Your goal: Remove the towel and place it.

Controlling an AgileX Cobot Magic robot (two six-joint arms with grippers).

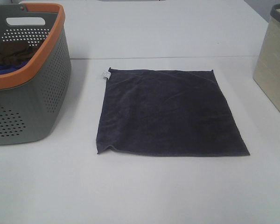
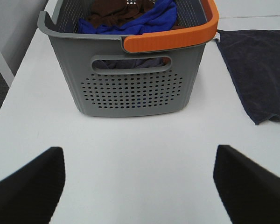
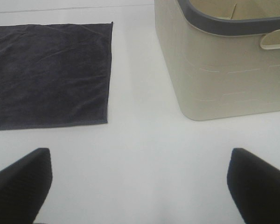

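Note:
The dark navy-grey towel lies spread flat on the white table, its small white tag at the far left corner. It also shows in the left wrist view and in the right wrist view. My left gripper is open and empty, well above the table in front of the grey basket. My right gripper is open and empty, over bare table between the towel and the beige bin. Neither gripper shows in the exterior high view.
A grey perforated basket with an orange rim stands at the left; it holds a brown cloth and a bright blue cloth. A beige bin with a dark grey rim stands at the right edge.

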